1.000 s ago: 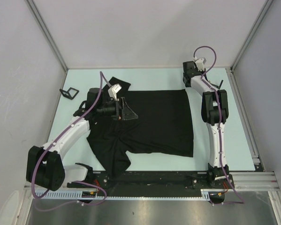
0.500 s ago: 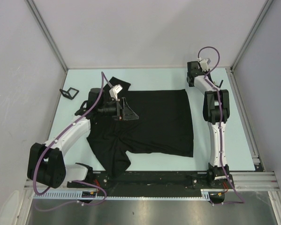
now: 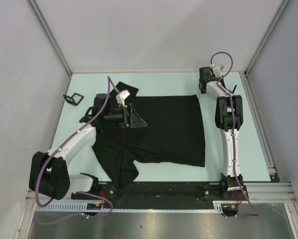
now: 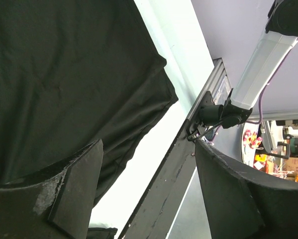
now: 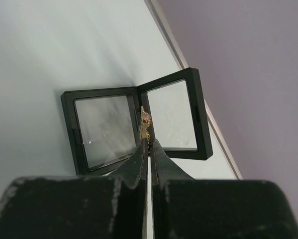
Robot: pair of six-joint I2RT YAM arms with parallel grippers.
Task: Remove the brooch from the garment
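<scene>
right gripper [image 5: 148, 145] pinching gold brooch [image 5: 145, 122], black T-shirt [image 3: 166, 130] flat

We observe an open black hinged case [image 5: 106, 129] with two clear panes, on the pale table [image 5: 49, 50] with one half standing up, near the wall [image 5: 248, 74].

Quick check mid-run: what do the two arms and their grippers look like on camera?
The left arm and right arm match: white links, bulky black joints, a looping purple cable each. The left gripper and right gripper are black with tapered fingers; a left finger shows whitish scuffing.
</scene>
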